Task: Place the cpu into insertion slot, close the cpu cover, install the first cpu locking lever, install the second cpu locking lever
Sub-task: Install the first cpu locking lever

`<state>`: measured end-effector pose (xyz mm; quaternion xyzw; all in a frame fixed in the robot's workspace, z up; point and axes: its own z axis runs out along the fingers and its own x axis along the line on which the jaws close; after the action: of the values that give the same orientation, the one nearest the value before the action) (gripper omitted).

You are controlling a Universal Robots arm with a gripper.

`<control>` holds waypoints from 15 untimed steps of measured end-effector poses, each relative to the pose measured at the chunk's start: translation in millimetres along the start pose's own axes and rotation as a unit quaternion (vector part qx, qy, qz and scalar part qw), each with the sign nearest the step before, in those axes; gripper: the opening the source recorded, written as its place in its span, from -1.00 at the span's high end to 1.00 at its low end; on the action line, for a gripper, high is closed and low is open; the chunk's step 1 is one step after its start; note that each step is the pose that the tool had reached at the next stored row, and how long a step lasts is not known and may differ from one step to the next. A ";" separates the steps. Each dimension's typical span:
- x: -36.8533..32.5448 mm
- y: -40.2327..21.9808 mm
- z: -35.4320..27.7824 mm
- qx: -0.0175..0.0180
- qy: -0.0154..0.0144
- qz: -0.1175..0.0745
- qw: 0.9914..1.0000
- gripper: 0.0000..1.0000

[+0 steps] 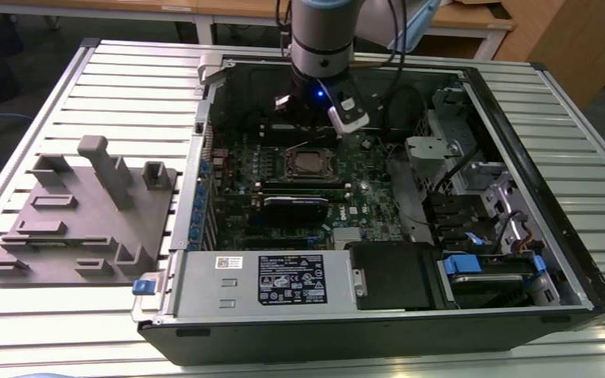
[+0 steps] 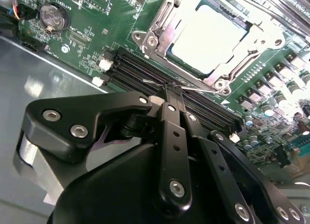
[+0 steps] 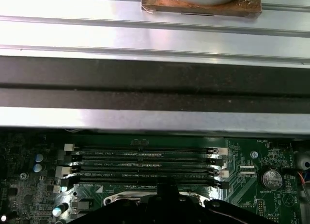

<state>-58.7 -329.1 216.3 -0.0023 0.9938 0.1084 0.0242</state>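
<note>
The cpu (image 2: 208, 37) lies flat in the insertion slot (image 1: 308, 164) on the green motherboard (image 2: 92, 21), its silver top showing through the window of the cpu cover (image 2: 162, 33), which lies down over it. A thin wire locking lever (image 2: 203, 88) runs along the socket's edge beside the black memory slots (image 2: 145, 71). My gripper (image 2: 172, 90) is shut, its black fingertips right at this lever, with nothing else between them. In the exterior view the gripper (image 1: 313, 130) hangs just behind the socket, inside the case.
The open computer case (image 1: 513, 118) lies on a slatted metal table (image 1: 124, 87). A black card (image 1: 294, 206), a power supply (image 1: 261, 279) and drive bays (image 1: 481, 197) surround the board. A grey fixture (image 1: 82, 213) sits at the exterior view's left.
</note>
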 end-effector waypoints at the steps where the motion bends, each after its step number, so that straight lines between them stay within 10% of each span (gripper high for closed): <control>1: -0.2 -0.1 0.4 0.000 -0.001 0.002 1.000 0.80; 9: -0.3 -0.2 0.8 0.001 -0.002 0.009 1.000 0.80; 15: -0.2 -0.5 2.1 0.003 -0.012 0.056 0.998 0.80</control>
<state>-58.4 -329.1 214.2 0.0546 0.9923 0.1066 0.0303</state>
